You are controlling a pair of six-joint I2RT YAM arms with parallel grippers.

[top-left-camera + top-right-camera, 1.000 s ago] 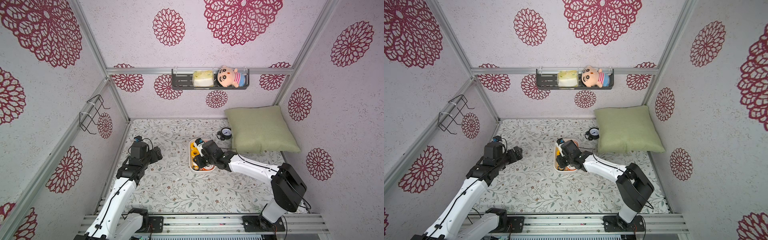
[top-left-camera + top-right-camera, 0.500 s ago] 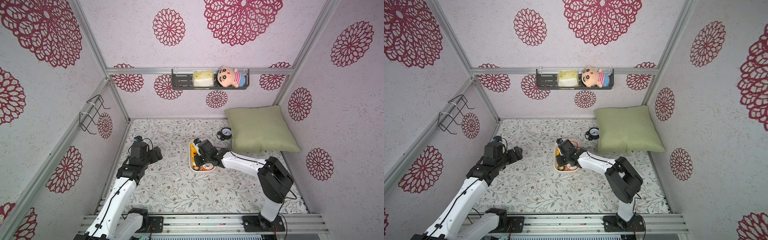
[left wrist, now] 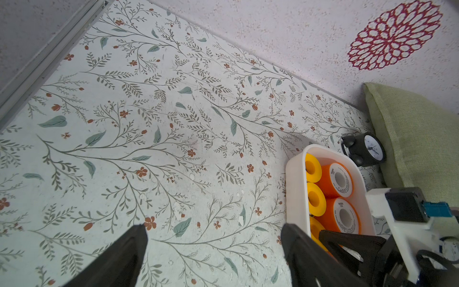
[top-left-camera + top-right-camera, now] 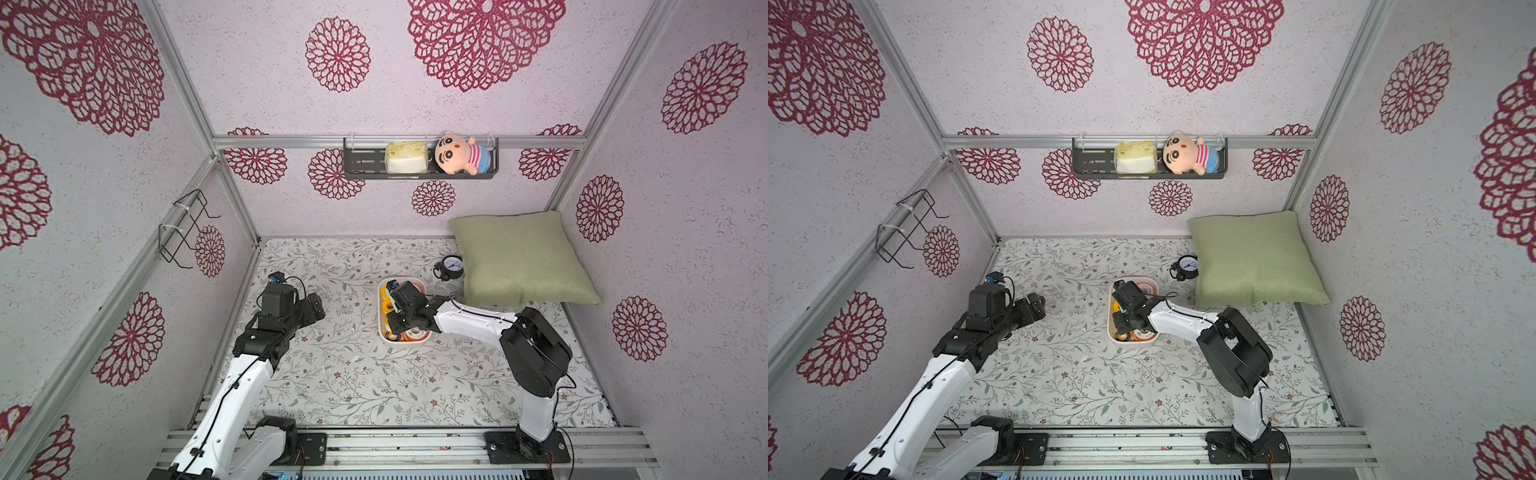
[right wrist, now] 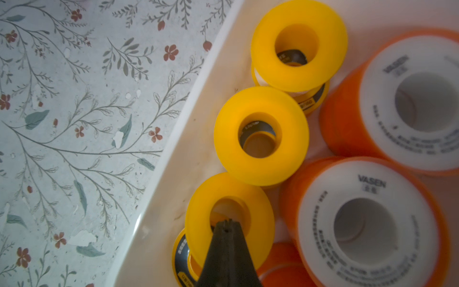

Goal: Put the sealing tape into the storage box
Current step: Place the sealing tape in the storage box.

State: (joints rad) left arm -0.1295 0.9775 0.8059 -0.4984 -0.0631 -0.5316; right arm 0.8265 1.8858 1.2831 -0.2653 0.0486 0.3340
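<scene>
The white storage box (image 4: 380, 318) stands mid-table, also seen in the left wrist view (image 3: 295, 188). Several spools of sealing tape lie in it: yellow ones (image 5: 260, 161) along one wall and white-faced, orange-rimmed ones (image 5: 365, 223) beside them. My right gripper (image 5: 226, 222) is shut, its joined tips at the hole of the nearest yellow spool (image 5: 198, 223), with nothing between the fingers. In both top views its wrist (image 4: 409, 307) covers the box's middle. My left gripper (image 3: 214, 228) hangs open over bare table left of the box (image 4: 1109, 320), holding nothing.
A black alarm clock (image 4: 451, 266) stands just behind the box, against a green pillow (image 4: 519, 257) at the back right. A dark shelf (image 4: 365, 166) with a doll hangs on the back wall. A wire rack (image 4: 187, 228) sticks out from the left wall.
My right gripper's jaws have closed fully over the box. The right arm's elbow has swung left and closer to the box. The left arm has not moved.
</scene>
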